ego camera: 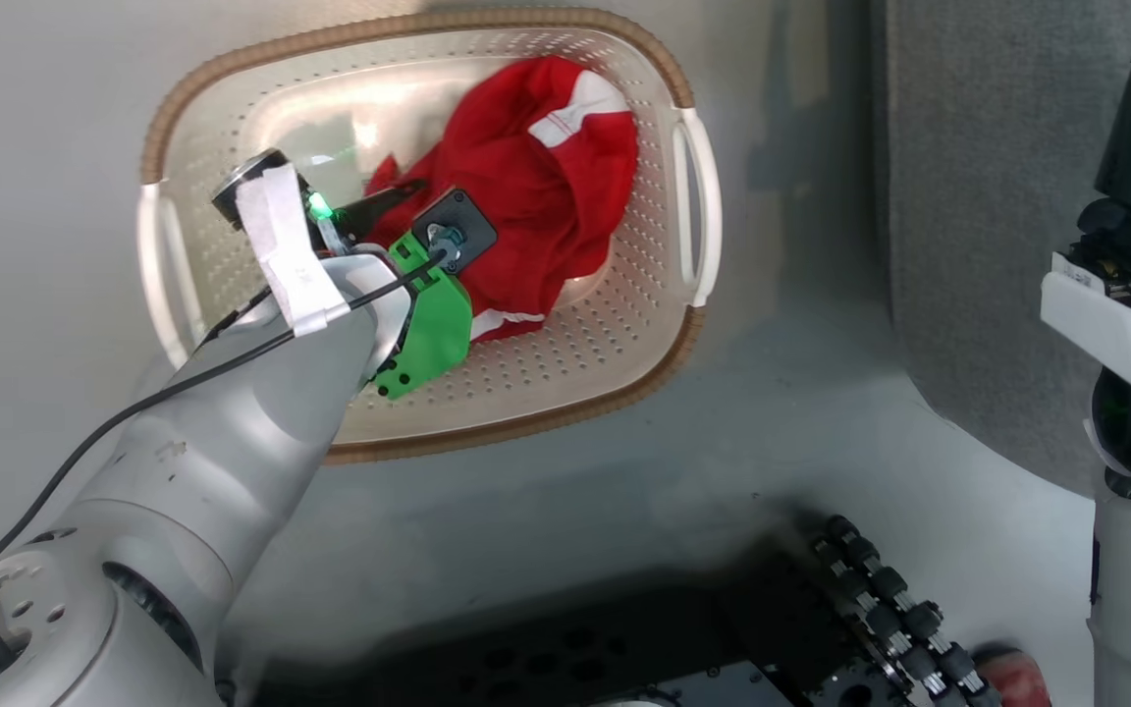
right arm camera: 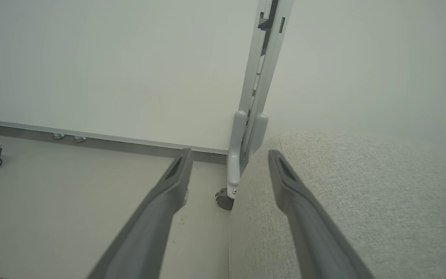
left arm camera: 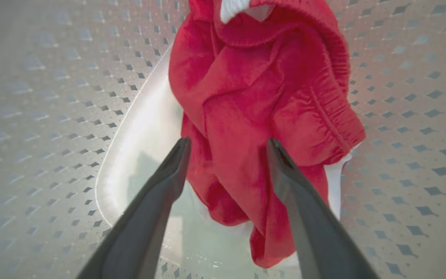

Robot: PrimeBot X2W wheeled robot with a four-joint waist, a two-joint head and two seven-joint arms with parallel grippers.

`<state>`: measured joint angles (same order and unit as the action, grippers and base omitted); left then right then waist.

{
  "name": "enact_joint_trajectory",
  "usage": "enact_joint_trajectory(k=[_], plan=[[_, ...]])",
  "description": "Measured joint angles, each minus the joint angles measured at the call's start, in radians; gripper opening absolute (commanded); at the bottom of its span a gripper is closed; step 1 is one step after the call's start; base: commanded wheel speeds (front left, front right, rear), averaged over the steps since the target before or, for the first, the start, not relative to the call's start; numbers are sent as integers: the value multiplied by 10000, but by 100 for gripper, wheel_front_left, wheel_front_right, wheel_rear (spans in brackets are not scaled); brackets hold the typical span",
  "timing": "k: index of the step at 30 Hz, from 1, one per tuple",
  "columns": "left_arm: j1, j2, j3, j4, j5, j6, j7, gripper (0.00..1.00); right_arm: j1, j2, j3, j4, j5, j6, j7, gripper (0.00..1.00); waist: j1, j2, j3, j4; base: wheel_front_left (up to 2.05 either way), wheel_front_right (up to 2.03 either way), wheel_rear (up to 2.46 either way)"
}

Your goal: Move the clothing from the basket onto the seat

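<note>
Framing the clothing [left arm camera: 261, 116]: left gripper [left arm camera: 227, 141], jaws parted.

Lit softly and evenly from above, fairly bright. Threw soft shadow right of basket [ego camera: 565, 363] across floor [ego camera: 624, 511]. Caught white glare on glossy basket bottom beside clothing [left arm camera: 254, 116]. Smeared and stretched holes toward wrist-view edges. Left robot base [ego camera: 624, 648] dark, fuzzy. Washed seat [right arm camera: 362, 193] pale, hazy.

Crumpled soft red garment [ego camera: 526, 187] with white panels and thin white stripes, bunched toward the right side inside a cream perforated plastic basket [ego camera: 261, 108] with brown woven-look rim; a light-grey fabric upholstered seat [ego camera: 988, 196] stands nearby at its right, not touching
</note>
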<state>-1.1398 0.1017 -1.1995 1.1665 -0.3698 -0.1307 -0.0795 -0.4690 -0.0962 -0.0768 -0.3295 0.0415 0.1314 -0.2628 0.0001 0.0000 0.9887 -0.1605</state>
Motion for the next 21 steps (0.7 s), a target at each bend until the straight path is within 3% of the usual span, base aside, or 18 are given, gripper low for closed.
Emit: enact_joint_trajectory(k=[9, 18, 19, 20, 21], plan=[[-205, 244, -568, 199, -802, 0, 564, 100, -78, 21, 481, -439, -174, 0, 0, 100, -1, 0, 303, -484, 0, 0, 0], [-194, 128, -756, -399, -1590, 0, 236, 100, -27, -46, 328, -491, -199, 0, 0, 100, -1, 0, 461, -613, 0, 0, 0], [-177, 109, -775, -481, -1664, 0, 326, 79, -25, -40, 330, -491, -205, 0, 0, 100, -1, 0, 458, -622, 0, 0, 0], [-170, 105, -794, -568, -1684, 0, 368, 27, -24, -36, 332, -491, -205, 0, 0, 100, -2, 0, 453, -628, 0, 0, 0], [-167, 115, -800, -631, -1732, 0, 389, 0, -24, -17, 336, -491, -182, 0, 0, 100, -2, 0, 447, -640, 0, 0, 0]])
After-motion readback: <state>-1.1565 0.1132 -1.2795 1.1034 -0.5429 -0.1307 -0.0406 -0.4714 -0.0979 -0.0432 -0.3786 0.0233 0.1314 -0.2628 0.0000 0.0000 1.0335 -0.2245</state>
